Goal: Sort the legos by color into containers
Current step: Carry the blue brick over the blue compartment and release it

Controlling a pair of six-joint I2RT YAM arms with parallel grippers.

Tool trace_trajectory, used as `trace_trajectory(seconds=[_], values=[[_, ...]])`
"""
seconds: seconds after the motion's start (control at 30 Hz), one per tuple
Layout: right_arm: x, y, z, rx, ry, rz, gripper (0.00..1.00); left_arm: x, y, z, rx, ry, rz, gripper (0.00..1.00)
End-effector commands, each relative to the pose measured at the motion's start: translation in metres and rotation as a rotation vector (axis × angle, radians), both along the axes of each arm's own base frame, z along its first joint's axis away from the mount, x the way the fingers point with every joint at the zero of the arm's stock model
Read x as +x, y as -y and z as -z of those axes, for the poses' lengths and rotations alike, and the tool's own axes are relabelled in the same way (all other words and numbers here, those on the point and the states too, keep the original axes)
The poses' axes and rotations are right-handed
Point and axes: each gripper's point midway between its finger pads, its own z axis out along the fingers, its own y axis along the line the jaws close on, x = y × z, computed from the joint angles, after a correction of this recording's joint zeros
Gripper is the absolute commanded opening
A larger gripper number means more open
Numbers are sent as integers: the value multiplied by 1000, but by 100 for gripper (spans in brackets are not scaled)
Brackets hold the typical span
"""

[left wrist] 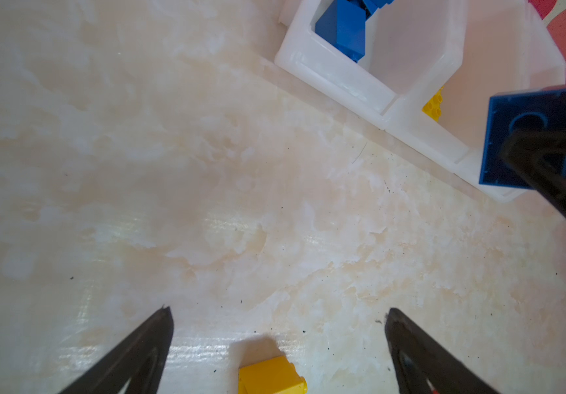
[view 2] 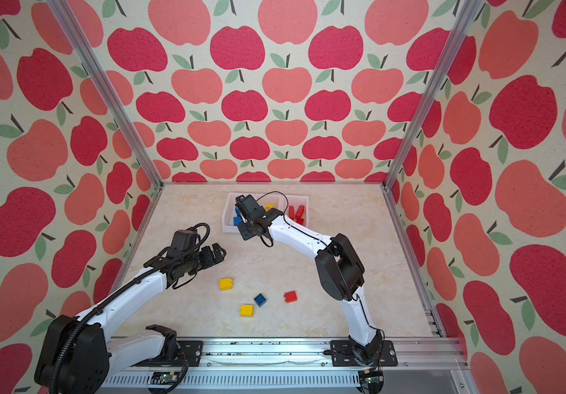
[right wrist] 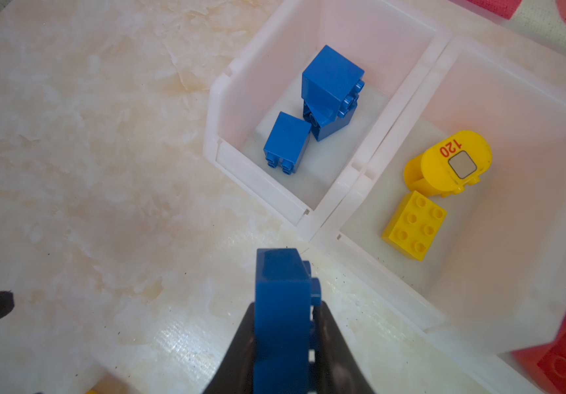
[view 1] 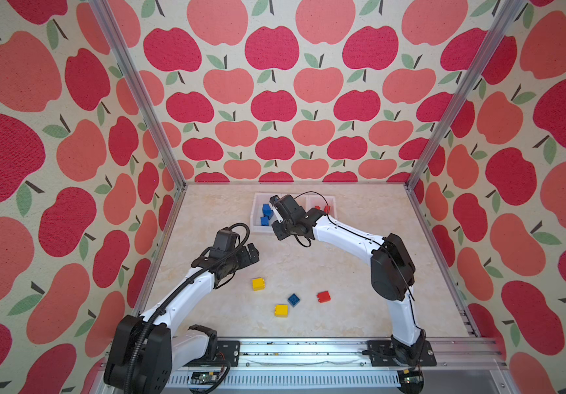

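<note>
The right end effector [right wrist: 283, 317] pinches a blue brick [right wrist: 280, 273], raised close to the front rim of the containers [right wrist: 309, 218] at upper centre in both top views. The leftmost bin there holds three blue bricks [right wrist: 288, 143]. The middle bin holds a yellow studded brick [right wrist: 414, 225] and a rounded yellow piece [right wrist: 445, 163] printed "120" in red. The left end effector [left wrist: 279, 311] hangs spread over bare bench [left wrist: 172, 170], apart from the bins. Four loose bricks [view 1: 294, 300] lie at lower centre, open bench around them.

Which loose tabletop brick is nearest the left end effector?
The yellow brick nearer the containers, beside the left end effector; the other yellow brick, blue brick and red brick lie farther.
</note>
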Motion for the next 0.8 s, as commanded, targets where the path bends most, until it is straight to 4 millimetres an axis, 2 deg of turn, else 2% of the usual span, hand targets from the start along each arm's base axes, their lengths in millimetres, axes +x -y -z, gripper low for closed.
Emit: trace_trajectory(seconds=[0.0,0.13,0.3,0.53,0.77], values=[[6,-12,3,-19,10,-37,11,-3,-5,1,9,-1,-18,99],[21,-24,0,5,20,-27,11,-3,-6,1,10,-1,-16,99],[40,-31,3,30,10,26,11,-3,-7,2,11,-6,-20,99],[66,-26,14,24,17,141,10,-3,-8,3,13,-9,-22,99],[83,-27,21,37,26,177,11,-2,-9,5,14,-15,-25,99]])
